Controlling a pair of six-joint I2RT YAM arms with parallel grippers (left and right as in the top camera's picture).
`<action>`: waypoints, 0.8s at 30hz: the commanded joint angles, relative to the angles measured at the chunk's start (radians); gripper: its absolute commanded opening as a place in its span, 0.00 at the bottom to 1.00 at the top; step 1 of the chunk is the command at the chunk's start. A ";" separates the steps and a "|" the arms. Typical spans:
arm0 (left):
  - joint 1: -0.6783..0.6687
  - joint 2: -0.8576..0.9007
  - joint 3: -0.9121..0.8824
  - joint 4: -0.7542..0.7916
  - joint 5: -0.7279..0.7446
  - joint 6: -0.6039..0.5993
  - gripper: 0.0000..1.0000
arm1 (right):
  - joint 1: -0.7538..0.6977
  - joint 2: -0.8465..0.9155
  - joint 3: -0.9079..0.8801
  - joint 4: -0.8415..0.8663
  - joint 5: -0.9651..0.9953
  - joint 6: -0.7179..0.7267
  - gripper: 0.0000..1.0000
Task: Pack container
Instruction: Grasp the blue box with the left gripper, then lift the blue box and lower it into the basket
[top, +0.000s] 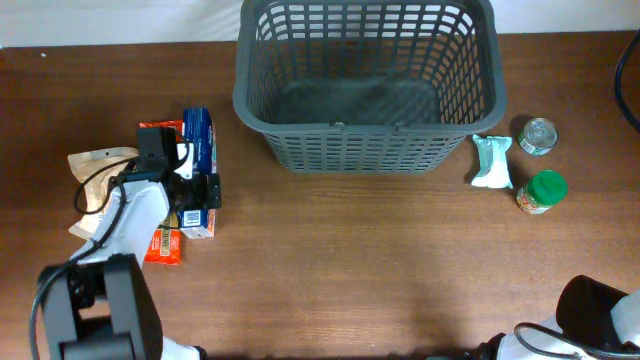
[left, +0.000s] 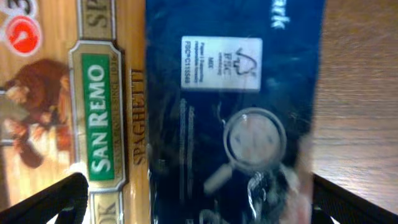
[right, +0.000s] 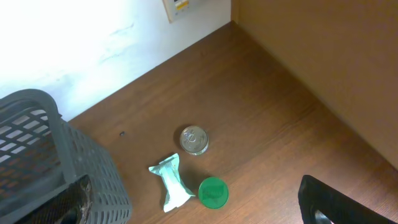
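Note:
The dark grey slotted basket (top: 365, 75) stands at the back middle with nothing in it; its corner shows in the right wrist view (right: 37, 149). My left gripper (top: 195, 190) is open, low over a dark blue package (top: 198, 140) and an orange San Remo spaghetti pack (top: 163, 245). In the left wrist view the fingers (left: 199, 199) straddle the blue package (left: 236, 93), with the spaghetti pack (left: 99, 118) to its left. My right gripper (right: 196, 200) is open and empty, high above the table's right side.
A brown paper bag (top: 100, 165) lies left of the spaghetti pack. Right of the basket are a small metal can (top: 538, 135), a pale green packet (top: 492, 162) and a green-lidded jar (top: 543, 191). A wall runs along the table's far edge.

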 joint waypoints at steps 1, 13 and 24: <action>0.002 0.039 0.016 0.037 -0.029 0.023 0.94 | -0.005 0.000 -0.005 0.000 0.012 0.004 0.99; 0.001 0.037 0.149 -0.052 -0.035 0.025 0.02 | -0.005 0.000 -0.005 0.000 0.012 0.004 0.99; -0.020 -0.093 0.832 -0.132 0.087 0.316 0.01 | -0.005 0.000 -0.004 0.000 0.012 0.004 0.99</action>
